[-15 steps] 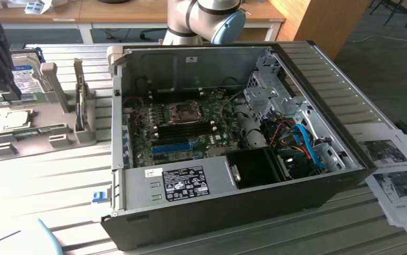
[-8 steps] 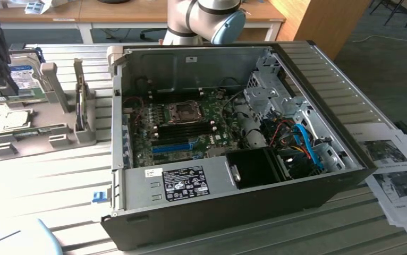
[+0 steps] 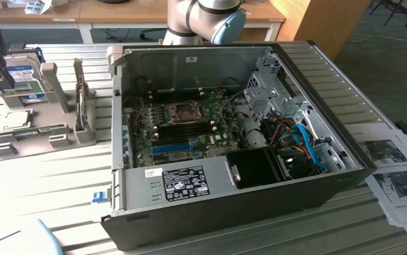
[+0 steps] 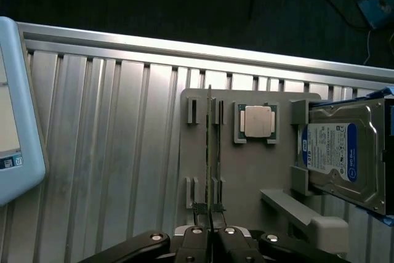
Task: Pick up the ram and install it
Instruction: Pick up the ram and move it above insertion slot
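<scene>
We see the end effector (image 4: 209,217) clamped on the near end of the ram (image 4: 210,152), held edge-up above its holder: light, stiff, fragile, best gripped by its edges.

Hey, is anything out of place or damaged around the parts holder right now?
Nothing stands out. The ram is held on edge above its holder with the end effector closed on one end, the processor chip sits squarely in its bracket, and the hard drive rests beside it.

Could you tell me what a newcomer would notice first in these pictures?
The opened computer case dominates the exterior view, its motherboard exposed. Above the grey holder tray at that view's left, the tool is closed on the thin ram held on edge, beside a silver processor and a hard drive.
</scene>
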